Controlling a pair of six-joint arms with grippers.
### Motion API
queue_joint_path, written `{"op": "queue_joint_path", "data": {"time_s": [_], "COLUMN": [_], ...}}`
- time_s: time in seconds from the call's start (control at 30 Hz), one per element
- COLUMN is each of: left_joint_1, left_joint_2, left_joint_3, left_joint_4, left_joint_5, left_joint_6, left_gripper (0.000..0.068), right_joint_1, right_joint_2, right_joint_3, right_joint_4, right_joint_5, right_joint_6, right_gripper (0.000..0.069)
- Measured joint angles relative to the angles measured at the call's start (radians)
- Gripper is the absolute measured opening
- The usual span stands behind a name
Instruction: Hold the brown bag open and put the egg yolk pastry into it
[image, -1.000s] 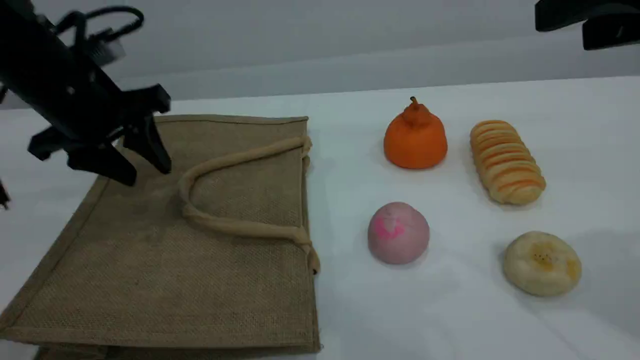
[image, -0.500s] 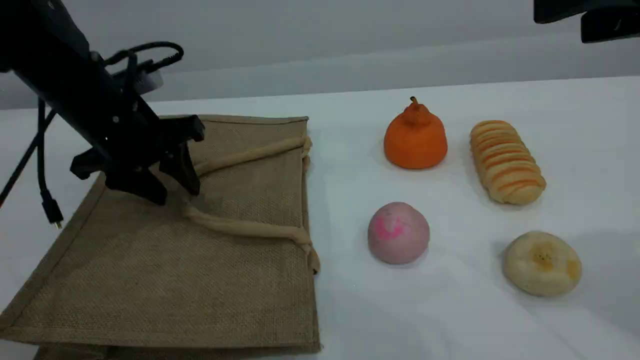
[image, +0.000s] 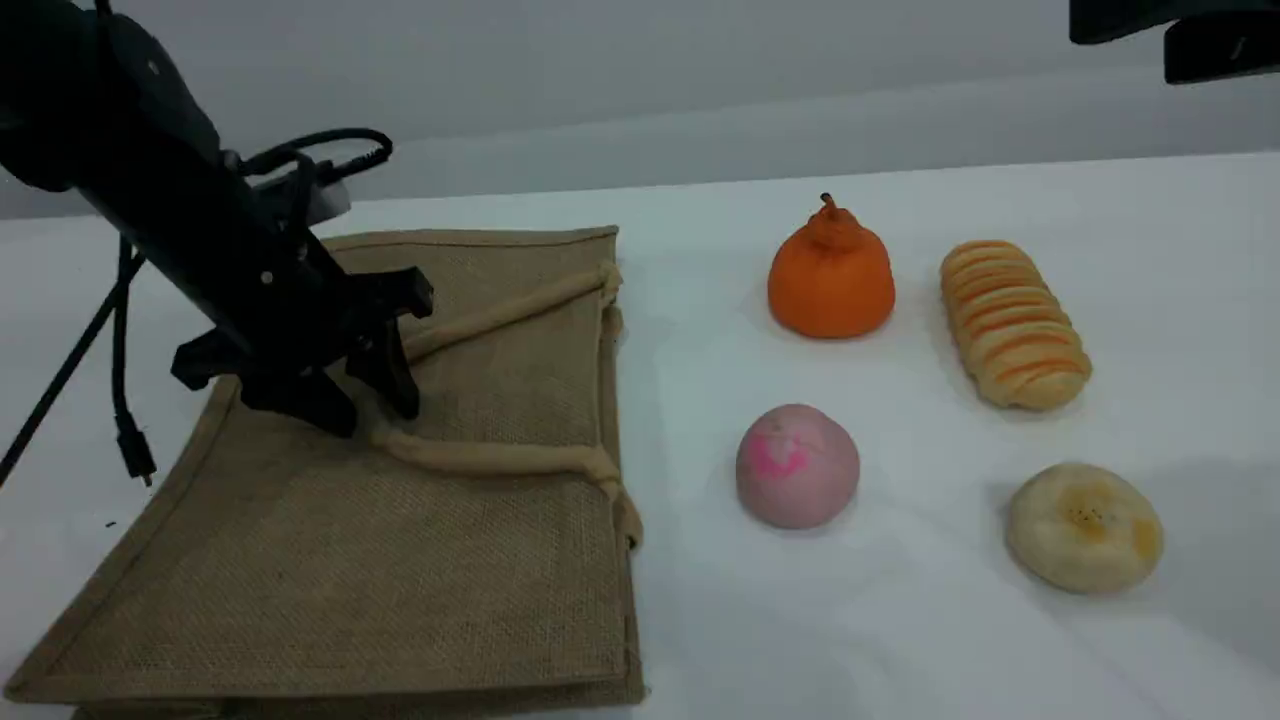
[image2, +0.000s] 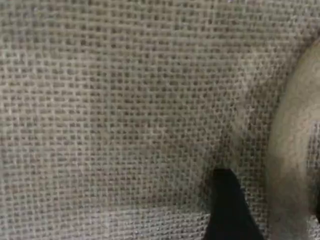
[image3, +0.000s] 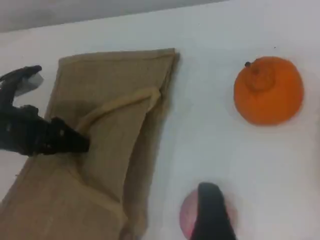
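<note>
The brown bag (image: 330, 560) lies flat on the table's left half, its mouth toward the pastries. Its beige rope handle (image: 500, 458) forms a loop on top. My left gripper (image: 368, 410) stands open, tips down on the bag at the bend of that loop, one finger on each side of it. The left wrist view shows the weave of the bag (image2: 110, 110), one dark fingertip (image2: 227, 207) and the handle (image2: 295, 165) just to its right. The egg yolk pastry (image: 1085, 525) sits at the front right, untouched. My right arm (image: 1180, 35) hangs high at the top right; its fingertip (image3: 210, 210) holds nothing.
An orange pear-shaped pastry (image: 830, 275) and a long orange-striped bread (image: 1012, 322) lie at the back right. A pink-marked ball (image: 797, 465) sits between the bag and the egg yolk pastry. A black cable (image: 125, 400) dangles left of my left arm.
My left gripper has moved right and down from above the bag's back left corner onto the bend of the handle loop. The right arm and the pastries have stayed put.
</note>
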Motion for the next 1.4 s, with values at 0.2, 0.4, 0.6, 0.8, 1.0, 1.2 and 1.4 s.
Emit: {"op": "queue_joint_path", "data": {"time_s": [0.2,0.4,0.6,0.8,1.0,1.2,1.4], "left_joint_1": [0.000,0.000,-0.001,-0.001,-0.001,-0.001,0.000], "left_joint_2": [0.002,-0.004,-0.065,-0.156,-0.240,-0.285,-0.301], "left_joint_3": [-0.001,-0.012,-0.092,-0.228,-0.374,-0.488,-0.583], "left_joint_4": [-0.021,-0.024,-0.017,-0.012,-0.010,-0.005,0.022], "left_joint_5": [0.005,0.027,0.135,0.278,0.449,0.601,0.751], "left_joint_6": [0.000,-0.001,-0.002,0.000,0.034,0.061,0.128], "left_gripper": [0.0244,0.0086,0.0086,0.0086,0.0086,0.0086,0.0086], "right_joint_1": [0.000,0.000,0.000,0.000,0.000,0.000,0.000], "right_joint_2": [0.000,0.000,0.000,0.000,0.000,0.000,0.000], "right_joint_3": [0.000,0.000,0.000,0.001,0.001,0.002,0.002], "right_joint_4": [0.001,0.001,0.001,0.002,0.002,0.001,0.001], "right_joint_5": [0.000,0.000,0.000,0.001,0.001,0.001,0.001], "right_joint_6": [-0.001,-0.001,-0.001,0.000,-0.003,-0.006,-0.009], "right_gripper": [0.0416,0.0416,0.0416,0.0416,0.0416,0.0416,0.0416]}}
